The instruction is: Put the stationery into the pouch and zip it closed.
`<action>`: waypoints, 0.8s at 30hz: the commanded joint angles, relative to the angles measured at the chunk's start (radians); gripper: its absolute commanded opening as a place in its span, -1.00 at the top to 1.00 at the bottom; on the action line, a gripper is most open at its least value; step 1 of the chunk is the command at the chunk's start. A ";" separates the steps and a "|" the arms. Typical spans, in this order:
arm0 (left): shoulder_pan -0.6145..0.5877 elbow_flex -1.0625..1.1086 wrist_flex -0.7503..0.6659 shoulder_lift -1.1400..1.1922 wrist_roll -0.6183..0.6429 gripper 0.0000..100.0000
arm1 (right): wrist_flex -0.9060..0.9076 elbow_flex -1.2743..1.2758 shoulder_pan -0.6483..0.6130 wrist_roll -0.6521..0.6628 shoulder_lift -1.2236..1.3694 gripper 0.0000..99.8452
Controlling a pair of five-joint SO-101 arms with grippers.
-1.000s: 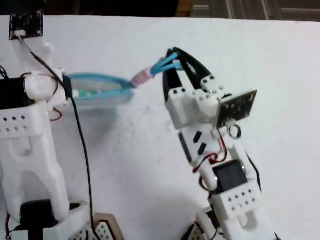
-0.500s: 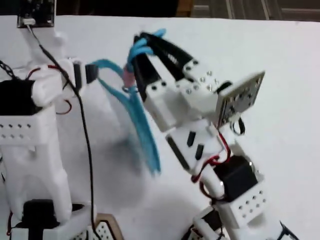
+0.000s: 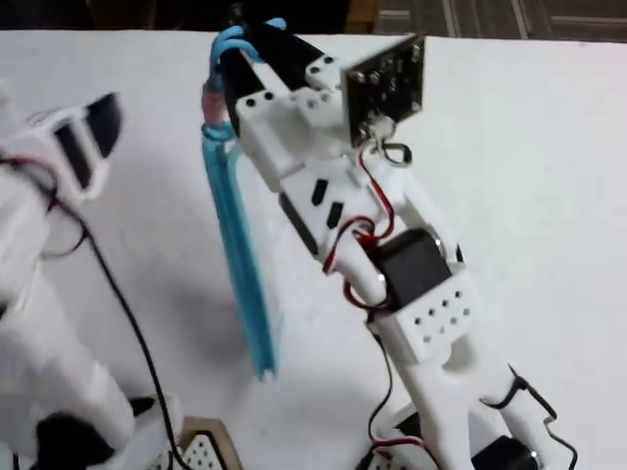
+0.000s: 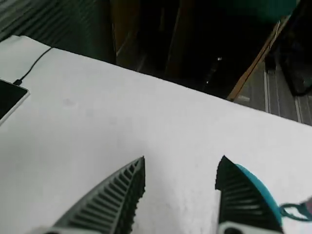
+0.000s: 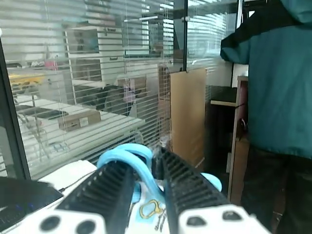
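Right gripper (image 5: 157, 161) clamps the blue pouch (image 3: 238, 264) dangling above a white desk (image 3: 529, 147); left gripper (image 4: 183, 161) gapes, window blinds (image 5: 87, 58) behind

The high view looks steeply down on the counter (image 3: 549, 147) from close above — the left arm (image 3: 49, 294) and right arm (image 3: 431, 323) run off its lower edge. The left wrist view sits right behind its jaws, facing low across the same counter. The right wrist view faces level over its jaws toward window blinds (image 5: 73, 73). All three catch part of the blue pouch (image 3: 235, 245).
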 commanded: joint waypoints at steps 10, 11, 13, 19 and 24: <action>0.294 0.643 -0.020 -0.661 -0.074 0.45 | -0.004 -0.063 -0.004 -0.005 -0.002 0.97; 0.325 0.689 -0.023 -0.677 -0.077 0.44 | -0.004 -0.063 -0.004 -0.003 -0.002 0.97; 0.361 0.767 -0.034 -0.685 -0.077 0.43 | -0.004 -0.063 -0.004 -0.003 -0.005 0.97; 0.381 0.888 -0.169 -0.638 -0.029 0.42 | -0.002 -0.063 -0.004 -0.003 -0.005 0.97; 0.384 0.888 -0.247 -0.596 0.000 0.44 | -0.001 -0.061 -0.004 -0.003 -0.005 0.97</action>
